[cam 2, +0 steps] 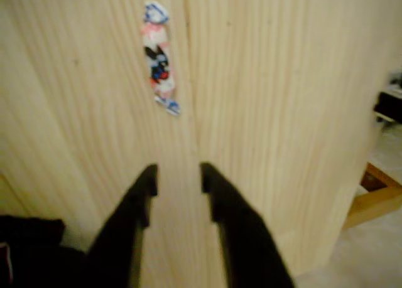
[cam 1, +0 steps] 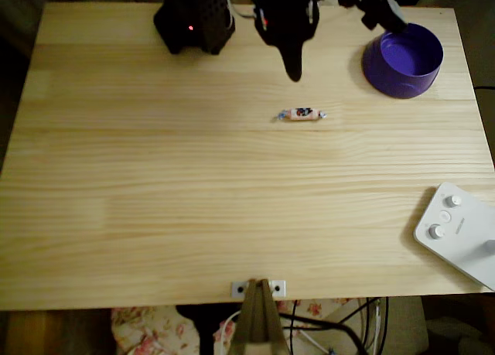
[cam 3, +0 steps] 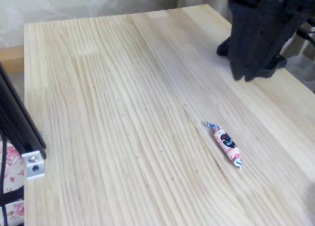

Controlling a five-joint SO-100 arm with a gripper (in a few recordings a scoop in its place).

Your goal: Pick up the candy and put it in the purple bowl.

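The candy (cam 1: pixel 300 114) lies flat on the bare wooden table (cam 1: pixel 155 185), a small pinkish-white wrapped sweet with dark marks and twisted ends. In the wrist view the candy (cam 2: pixel 160 56) sits ahead of the fingertips and slightly to their left. It also lies on the wood in the fixed view, candy (cam 3: pixel 227 144). My black gripper (cam 1: pixel 293 70) hovers just behind the candy, clear of it. Its gripper (cam 2: pixel 178 178) fingers stand a little apart with only wood between them. The purple bowl (cam 1: pixel 396 81) stands at the back right, upright, nothing inside.
The arm's black base (cam 1: pixel 193 18) sits at the table's back edge, left of the gripper. A white button device (cam 1: pixel 456 231) rests at the front right corner. A metal bracket (cam 1: pixel 259 288) is fixed at the front edge.
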